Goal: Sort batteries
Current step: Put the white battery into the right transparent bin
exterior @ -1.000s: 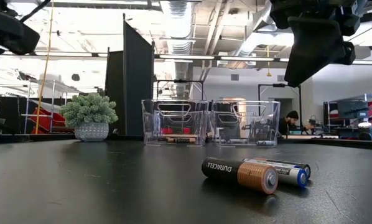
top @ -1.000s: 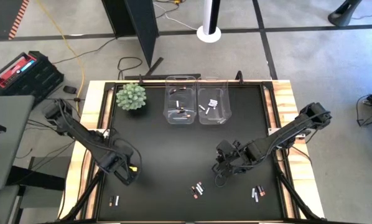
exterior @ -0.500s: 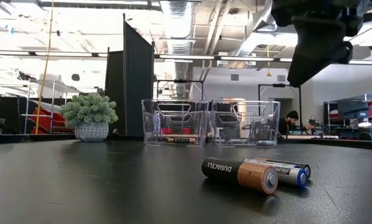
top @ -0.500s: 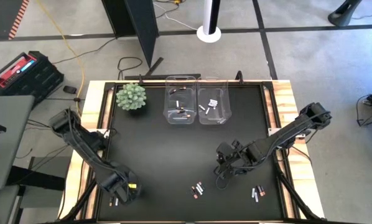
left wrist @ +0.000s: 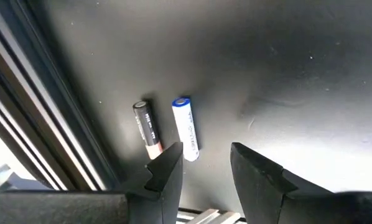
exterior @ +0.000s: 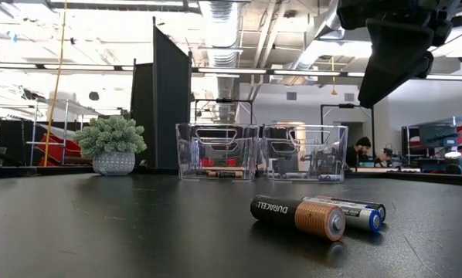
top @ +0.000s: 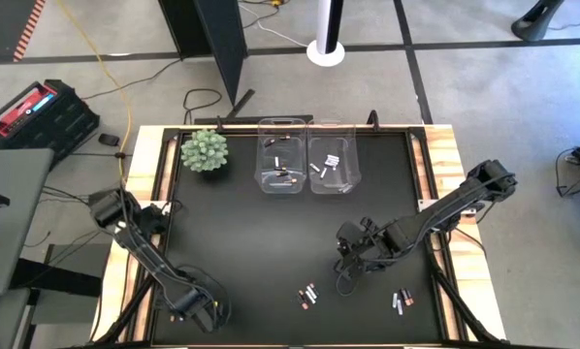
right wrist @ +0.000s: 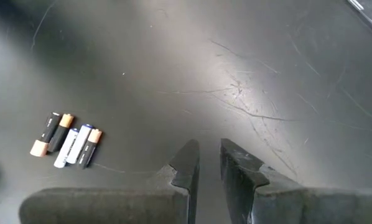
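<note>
Black tabletop (top: 271,242) holds scattered batteries (top: 308,296) near its front edge; I see left gripper (left wrist: 204,163) spread, right gripper (right wrist: 209,162) narrowly parted, grasping nothing.

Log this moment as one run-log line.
left tool: open, over battery pair near table corner | right tool: empty, hovering mid-table | two clear bins: some batteries inside | held: nothing

bin contents (top: 282,173) too small to tell
</note>
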`<state>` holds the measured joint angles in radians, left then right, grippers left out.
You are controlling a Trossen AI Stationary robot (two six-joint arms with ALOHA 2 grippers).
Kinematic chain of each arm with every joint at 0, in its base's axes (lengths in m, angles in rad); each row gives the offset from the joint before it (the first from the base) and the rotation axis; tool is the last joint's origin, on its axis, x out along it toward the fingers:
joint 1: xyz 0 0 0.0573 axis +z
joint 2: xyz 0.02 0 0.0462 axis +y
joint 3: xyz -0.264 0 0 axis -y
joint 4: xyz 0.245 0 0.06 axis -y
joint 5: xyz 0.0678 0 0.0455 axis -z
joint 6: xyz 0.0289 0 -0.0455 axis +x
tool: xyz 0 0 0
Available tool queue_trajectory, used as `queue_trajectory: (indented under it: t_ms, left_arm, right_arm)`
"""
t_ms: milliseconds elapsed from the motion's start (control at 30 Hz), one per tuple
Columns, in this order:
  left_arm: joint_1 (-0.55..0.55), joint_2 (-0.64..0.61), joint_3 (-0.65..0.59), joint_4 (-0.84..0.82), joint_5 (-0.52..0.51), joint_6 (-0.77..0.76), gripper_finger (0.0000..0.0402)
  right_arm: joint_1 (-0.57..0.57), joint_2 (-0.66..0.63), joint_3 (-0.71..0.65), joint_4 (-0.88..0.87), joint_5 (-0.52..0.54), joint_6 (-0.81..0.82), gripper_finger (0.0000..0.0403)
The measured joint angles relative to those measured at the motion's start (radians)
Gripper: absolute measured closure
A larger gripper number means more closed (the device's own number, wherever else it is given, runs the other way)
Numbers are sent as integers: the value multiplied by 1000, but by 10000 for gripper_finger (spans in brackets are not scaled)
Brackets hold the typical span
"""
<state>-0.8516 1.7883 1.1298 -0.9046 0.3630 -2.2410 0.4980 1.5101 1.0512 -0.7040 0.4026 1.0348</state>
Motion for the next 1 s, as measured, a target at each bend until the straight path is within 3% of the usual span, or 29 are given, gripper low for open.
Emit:
queue_trajectory:
  t_ms: [433,1000]
  left_arm:
    - [-26,11,1,-31,5,-22,274]
    - [-51,9,-51,63,-97,-84,274]
  right_arm:
    - [0,0,0,0,0,0,322]
    - [1,0,0,3,0,4,322]
